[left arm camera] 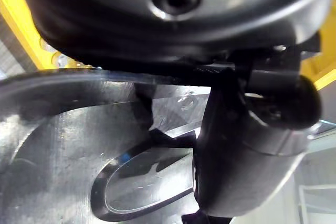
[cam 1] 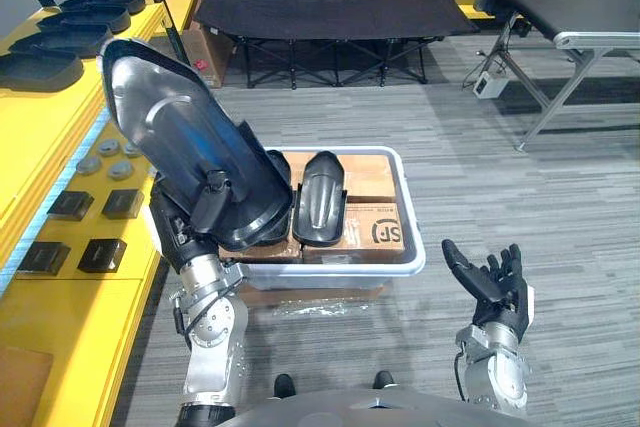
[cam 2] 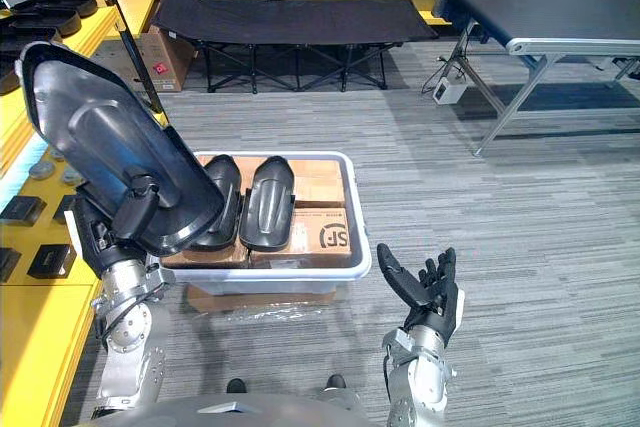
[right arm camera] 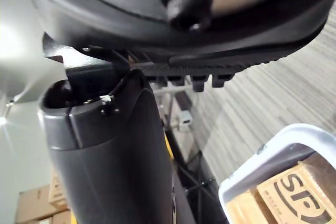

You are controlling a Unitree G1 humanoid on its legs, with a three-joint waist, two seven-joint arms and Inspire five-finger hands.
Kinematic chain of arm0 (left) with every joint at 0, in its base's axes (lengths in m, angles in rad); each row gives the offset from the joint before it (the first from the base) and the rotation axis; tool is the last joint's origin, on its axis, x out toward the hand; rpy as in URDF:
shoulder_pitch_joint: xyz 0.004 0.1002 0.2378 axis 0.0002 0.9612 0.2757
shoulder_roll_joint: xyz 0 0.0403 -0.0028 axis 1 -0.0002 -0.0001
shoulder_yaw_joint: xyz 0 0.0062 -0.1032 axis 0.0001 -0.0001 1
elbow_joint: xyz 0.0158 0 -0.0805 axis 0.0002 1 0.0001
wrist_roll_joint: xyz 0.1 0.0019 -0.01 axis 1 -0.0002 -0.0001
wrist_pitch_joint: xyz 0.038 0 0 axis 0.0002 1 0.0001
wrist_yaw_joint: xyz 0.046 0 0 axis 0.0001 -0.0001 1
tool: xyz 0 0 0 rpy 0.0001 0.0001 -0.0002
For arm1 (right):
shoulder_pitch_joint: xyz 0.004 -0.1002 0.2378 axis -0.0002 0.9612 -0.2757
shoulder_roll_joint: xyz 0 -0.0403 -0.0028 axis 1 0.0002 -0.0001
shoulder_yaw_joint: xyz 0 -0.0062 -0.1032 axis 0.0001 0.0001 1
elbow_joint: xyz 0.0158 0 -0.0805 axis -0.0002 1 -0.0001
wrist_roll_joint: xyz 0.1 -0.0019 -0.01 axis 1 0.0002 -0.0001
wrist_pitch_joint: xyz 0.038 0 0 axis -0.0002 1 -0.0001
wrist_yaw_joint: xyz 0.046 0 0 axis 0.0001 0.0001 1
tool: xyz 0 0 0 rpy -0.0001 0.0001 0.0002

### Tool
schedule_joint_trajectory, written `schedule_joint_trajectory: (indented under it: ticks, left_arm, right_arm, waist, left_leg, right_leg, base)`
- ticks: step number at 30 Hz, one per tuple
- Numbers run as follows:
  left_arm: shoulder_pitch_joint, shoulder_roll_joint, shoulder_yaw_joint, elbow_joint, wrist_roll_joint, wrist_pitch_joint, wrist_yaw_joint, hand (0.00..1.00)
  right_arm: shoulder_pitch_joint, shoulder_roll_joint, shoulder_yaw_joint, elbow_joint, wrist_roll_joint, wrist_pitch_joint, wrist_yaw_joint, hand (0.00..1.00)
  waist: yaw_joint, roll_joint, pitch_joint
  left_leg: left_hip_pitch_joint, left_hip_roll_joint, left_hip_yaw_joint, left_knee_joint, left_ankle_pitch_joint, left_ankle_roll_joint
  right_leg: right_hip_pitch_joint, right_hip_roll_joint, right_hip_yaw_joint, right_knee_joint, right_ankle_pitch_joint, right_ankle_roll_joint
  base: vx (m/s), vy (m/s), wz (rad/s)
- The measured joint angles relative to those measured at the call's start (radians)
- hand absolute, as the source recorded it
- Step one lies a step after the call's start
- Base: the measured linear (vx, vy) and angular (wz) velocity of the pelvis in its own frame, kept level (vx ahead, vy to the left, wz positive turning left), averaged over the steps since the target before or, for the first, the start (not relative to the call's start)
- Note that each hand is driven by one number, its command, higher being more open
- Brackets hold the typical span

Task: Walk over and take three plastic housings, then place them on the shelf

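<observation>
Yellow shelf (cam 1: pixel 60 137) on my left; my left hand (cam 1: pixel 178 232) grips one black plastic housing (cam 1: pixel 180 137), raised, tilted beside it. Two more housings (cam 1: pixel 320 199) lie on cardboard boxes (cam 1: pixel 372 179) in white bin (cam 1: pixel 412 247). My right hand (cam 1: pixel 495 285) open, palm facing left, right of bin

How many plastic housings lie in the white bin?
2: one housing on the cardboard boxes, a second housing beside it toward the robot's left, partly behind the held housing in the left hand, which may hide more.
</observation>
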Motion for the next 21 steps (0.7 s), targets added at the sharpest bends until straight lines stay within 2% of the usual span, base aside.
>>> schedule_joint_trajectory:
  ticks: [4,10,14,17,21]
  left_arm:
    - [0.004,-0.001,0.004,-0.017,0.0,0.002,0.001,0.0]
    - [0.045,-0.003,0.059,-0.193,0.004,0.003,-0.014,0.0]
    - [0.072,-0.022,0.152,-0.261,-0.001,0.008,-0.049,0.0]
    - [0.116,-0.025,0.175,-0.267,-0.008,0.029,-0.076,0.0]
    - [0.173,-0.033,0.202,-0.267,-0.058,0.055,-0.102,0.0]
  right_arm:
    - [-0.035,0.0,0.004,0.0,-0.008,0.009,0.003,1.0]
    - [-0.104,-0.005,0.052,0.0,-0.062,0.054,0.035,1.0]
    - [-0.193,-0.036,0.112,0.0,-0.137,0.082,0.054,1.0]
    - [-0.253,-0.053,0.137,0.0,-0.16,0.082,0.071,1.0]
    - [-0.318,-0.064,0.185,0.0,-0.164,0.082,0.115,1.0]
  waist:
    - [0.005,-0.001,0.003]
    - [0.036,-0.001,0.027]
    - [0.077,-0.001,0.032]
    - [0.111,-0.004,0.034]
    - [0.134,-0.019,0.051]
  left_leg:
    - [-0.002,-0.001,-0.021,-0.002,0.0,-0.001]
    - [-0.009,-0.003,-0.064,-0.002,0.005,-0.006]
    - [-0.02,-0.006,-0.121,0.001,0.023,0.0]
    - [-0.021,-0.008,-0.14,0.0,0.027,0.0]
    - [-0.021,-0.007,-0.164,0.001,0.028,-0.01]
  right_leg:
    - [0.01,0.0,-0.021,-0.002,0.0,0.0]
    - [0.028,-0.002,-0.066,-0.004,-0.004,-0.003]
    - [0.052,-0.001,-0.123,-0.009,-0.005,-0.004]
    - [0.066,-0.001,-0.143,-0.015,-0.005,-0.005]
    - [0.08,0.002,-0.168,-0.014,-0.012,-0.008]
  base:
    - [-0.02,-0.001,0.15]
    - [-0.02,-0.003,0.21]
    - [0.0,-0.013,0.37]
    - [0.0,0.001,0.29]
    - [-0.02,-0.002,0.18]
